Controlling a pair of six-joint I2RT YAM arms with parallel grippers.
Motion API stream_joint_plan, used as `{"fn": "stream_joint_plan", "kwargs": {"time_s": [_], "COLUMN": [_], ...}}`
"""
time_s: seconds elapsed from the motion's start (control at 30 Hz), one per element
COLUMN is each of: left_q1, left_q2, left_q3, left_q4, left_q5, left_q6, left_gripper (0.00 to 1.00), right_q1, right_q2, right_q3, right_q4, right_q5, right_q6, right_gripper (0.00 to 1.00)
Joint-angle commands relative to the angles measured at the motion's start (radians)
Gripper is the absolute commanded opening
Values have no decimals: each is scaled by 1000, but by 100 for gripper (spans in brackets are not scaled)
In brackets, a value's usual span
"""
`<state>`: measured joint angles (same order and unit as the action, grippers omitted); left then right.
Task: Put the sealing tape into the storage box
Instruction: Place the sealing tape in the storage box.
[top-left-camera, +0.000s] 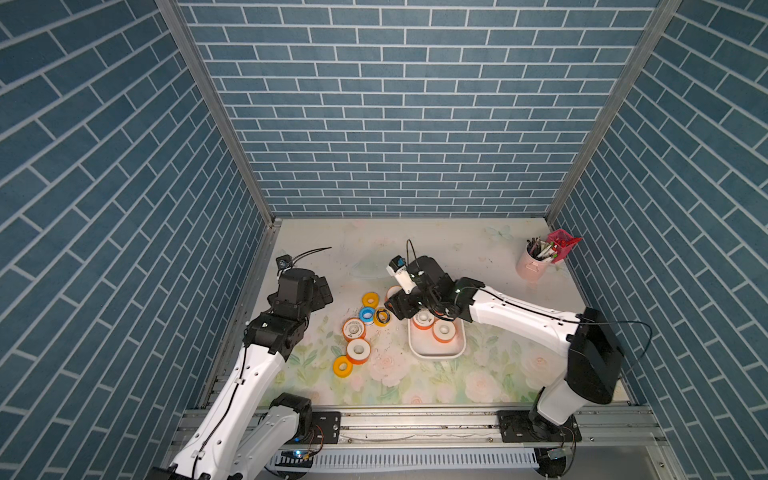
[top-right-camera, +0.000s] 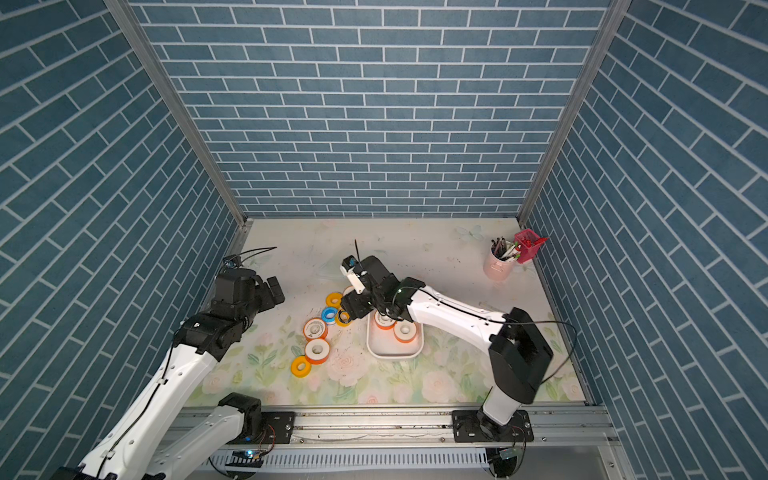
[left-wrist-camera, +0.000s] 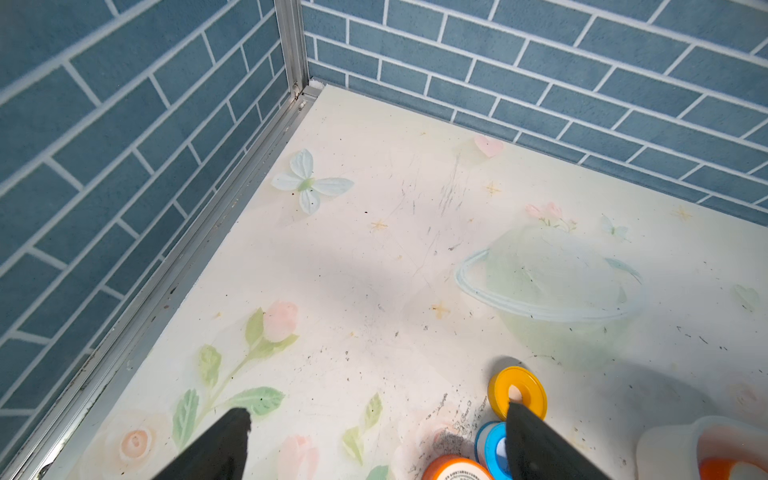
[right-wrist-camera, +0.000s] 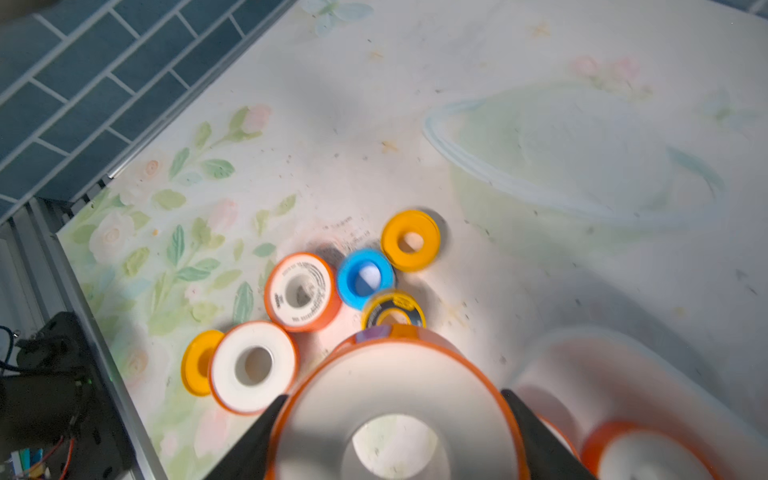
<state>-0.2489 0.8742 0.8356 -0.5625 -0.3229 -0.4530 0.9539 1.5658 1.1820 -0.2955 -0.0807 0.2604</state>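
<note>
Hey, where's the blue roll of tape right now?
In both top views the blue roll lies on the table left of the storage box, between the yellow roll behind it and the black-and-yellow roll on its right.
</note>
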Motion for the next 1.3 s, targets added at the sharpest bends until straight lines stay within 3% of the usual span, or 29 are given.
{"fn": "stream_joint_plan", "kwargs": {"time_s": [0.0,0.17,0.4,1.0,1.27], "left_q1": [7,7,7,7,6], "left_q2": [-7,-9,0,17,17], "left_q3": [-13,-15,-14,-15,-20], "left_q4": [6,5,9,5,21], "left_q5": [3,1,14,7,46], "left_q6": [4,5,8,7,22], "left_gripper": [98,98,99,99,99], "right_q1": [-8,-17,-28,-37,-37], "right_q2": [-115,-192,-180,-106,-114], "right_q3": [-124,-301,-408,-463,-461], "right_q4": [28,78,172,243,231], "right_q5": [-28,-43,-57,-77,-57], "right_q6": [45,83,110,105,99], "right_gripper": [60,60,60,68,81]}}
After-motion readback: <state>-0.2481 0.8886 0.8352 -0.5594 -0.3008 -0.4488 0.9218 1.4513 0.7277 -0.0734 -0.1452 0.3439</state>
